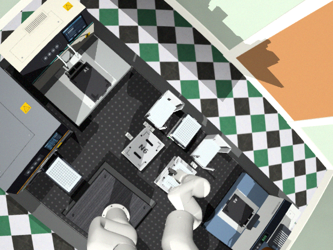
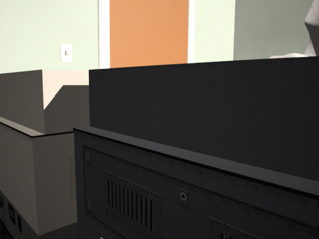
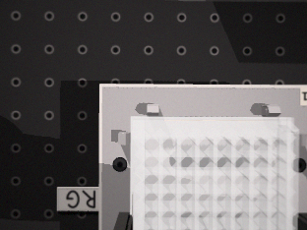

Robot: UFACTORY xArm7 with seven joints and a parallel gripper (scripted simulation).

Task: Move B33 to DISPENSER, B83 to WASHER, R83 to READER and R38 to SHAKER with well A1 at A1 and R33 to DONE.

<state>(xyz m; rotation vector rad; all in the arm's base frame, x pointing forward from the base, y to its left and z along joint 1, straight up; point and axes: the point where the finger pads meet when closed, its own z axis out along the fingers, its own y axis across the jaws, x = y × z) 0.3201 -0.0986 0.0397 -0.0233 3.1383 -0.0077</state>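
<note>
My gripper (image 1: 174,172) (image 3: 214,225) is low over the RG regrip nest (image 1: 177,161) (image 3: 197,100) and is shut on a white well plate (image 1: 169,181) (image 3: 212,167) that lies in the nest. Only the finger tips show, at the bottom edge of the wrist view, on either side of the plate. I cannot read the plate's label. Another white plate (image 1: 63,174) sits at the grey instrument on the left. A third plate (image 1: 185,131) sits between the two white stack racks (image 1: 162,109) (image 1: 209,148). The nest (image 1: 89,79) of the cream instrument and the nest (image 1: 238,209) of the blue instrument are empty.
The N6 nest (image 1: 142,149) is empty, just left of RG. The RG label (image 3: 79,199) lies on the perforated deck (image 3: 49,49). The exterior view shows dark housing backs (image 2: 201,108) and a bit of the arm (image 2: 313,25).
</note>
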